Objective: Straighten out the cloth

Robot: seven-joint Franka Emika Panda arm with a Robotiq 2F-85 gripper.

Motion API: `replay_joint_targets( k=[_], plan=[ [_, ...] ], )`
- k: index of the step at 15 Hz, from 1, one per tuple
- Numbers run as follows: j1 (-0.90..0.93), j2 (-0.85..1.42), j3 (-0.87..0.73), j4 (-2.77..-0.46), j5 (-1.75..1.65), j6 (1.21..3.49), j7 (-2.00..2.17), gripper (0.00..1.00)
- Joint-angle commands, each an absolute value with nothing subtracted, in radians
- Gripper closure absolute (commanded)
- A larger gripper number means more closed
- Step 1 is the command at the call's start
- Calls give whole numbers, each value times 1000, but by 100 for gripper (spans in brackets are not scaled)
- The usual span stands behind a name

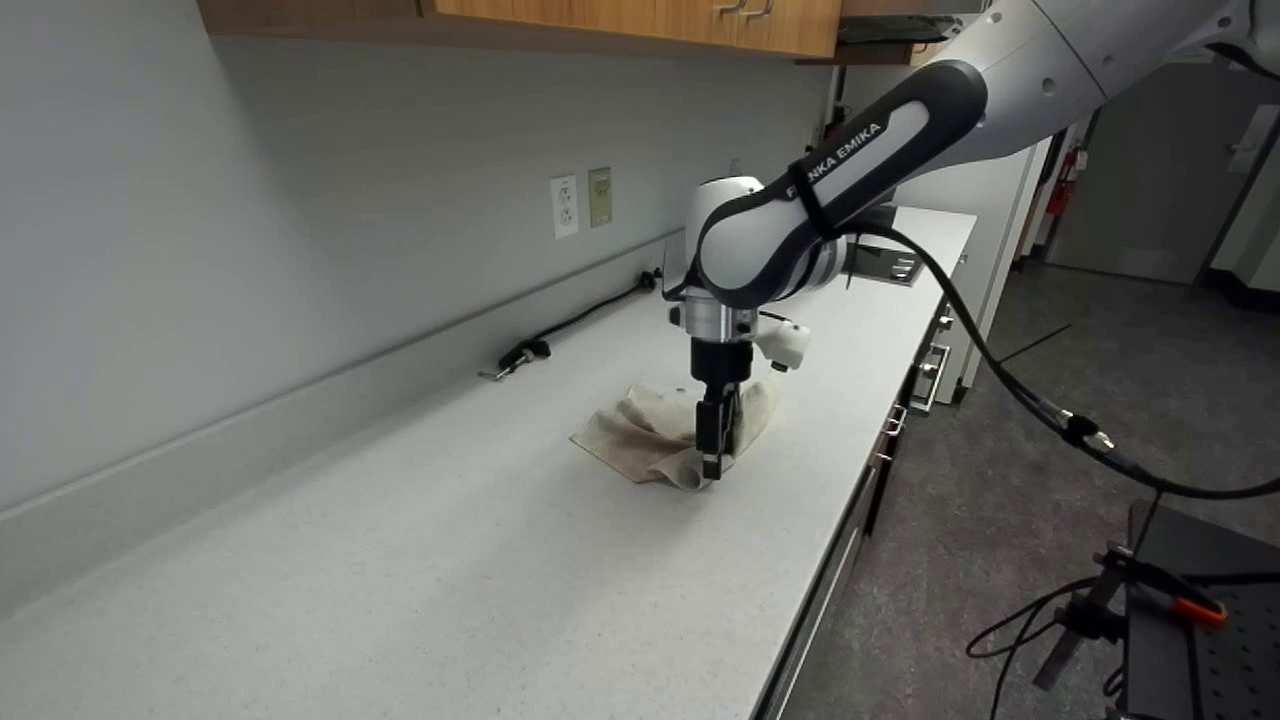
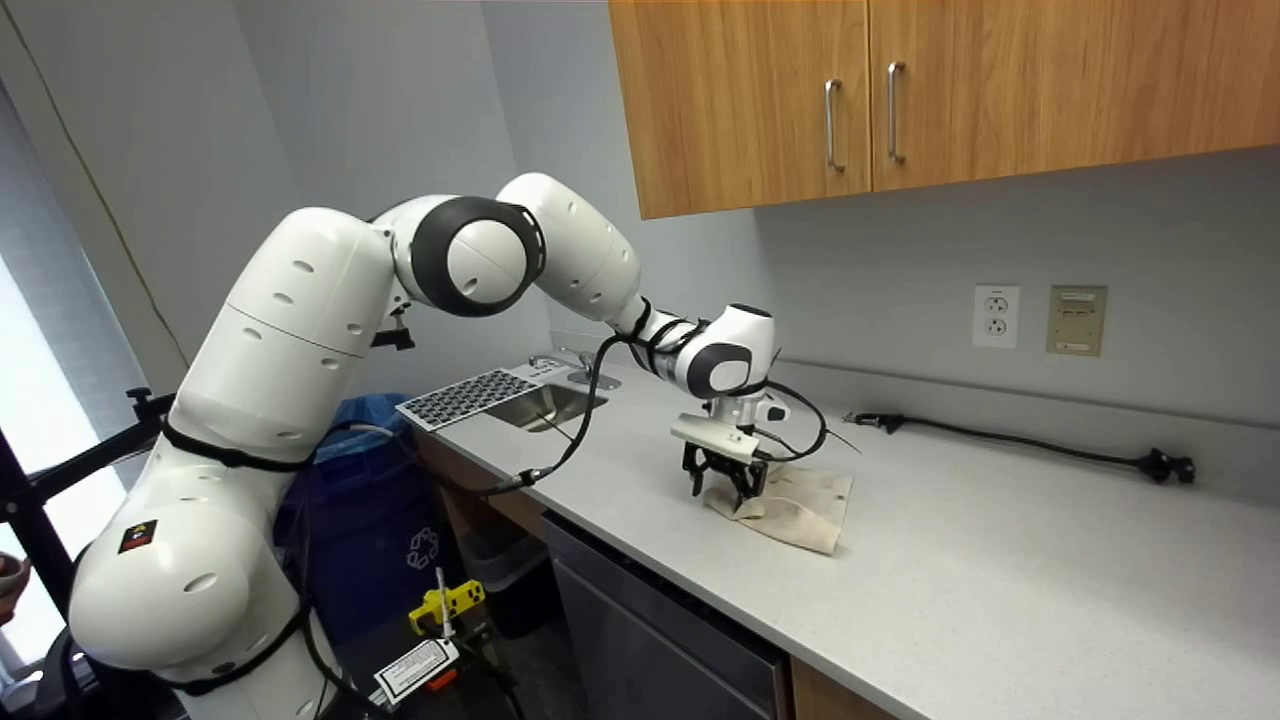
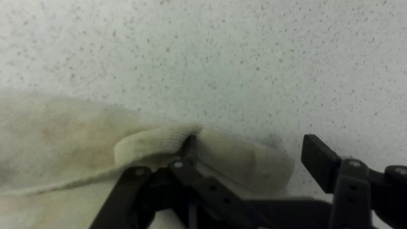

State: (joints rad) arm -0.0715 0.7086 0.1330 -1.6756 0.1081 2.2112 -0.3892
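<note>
A cream-beige cloth (image 1: 635,445) with brownish stains lies rumpled on the counter in both exterior views. Its part away from the gripper looks fairly flat in an exterior view (image 2: 810,500), while the edge under the gripper is curled and folded over. My gripper (image 3: 252,144) points down at that edge, its jaws wide apart. In the wrist view the left finger (image 3: 190,149) presses into a fold of the cloth (image 3: 73,136); the right finger (image 3: 319,162) stands off the fabric, above bare counter. A folded flap lies between the fingers without being pinched. The left fingertip is partly hidden by cloth.
The white speckled counter (image 1: 420,560) runs along a wall with a low backsplash (image 1: 330,400). A black cord (image 2: 1030,440) lies near the wall behind the cloth. A sink (image 2: 545,405) is farther along, and wooden cabinets (image 2: 960,90) hang above.
</note>
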Motion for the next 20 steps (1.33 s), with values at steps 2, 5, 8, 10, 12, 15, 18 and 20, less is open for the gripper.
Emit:
replay_joint_targets(
  k=[2, 5, 8, 10, 12, 15, 18, 20],
  plan=[
    [-81, 649, 136, -1787, 130, 2250, -361, 14],
    [-80, 626, 142, -1826, 136, 2236, -352, 14],
    [-66, 591, 141, -1885, 126, 2236, -333, 15],
    [-52, 560, 136, -1921, 117, 2238, -309, 14],
    [-43, 524, 135, -1947, 118, 2241, -289, 14],
    [-29, 477, 130, -1978, 115, 2249, -257, 14],
    [-25, 442, 127, -2004, 118, 2242, -237, 15],
    [-21, 422, 121, -2027, 109, 2258, -228, 16]
  ],
)
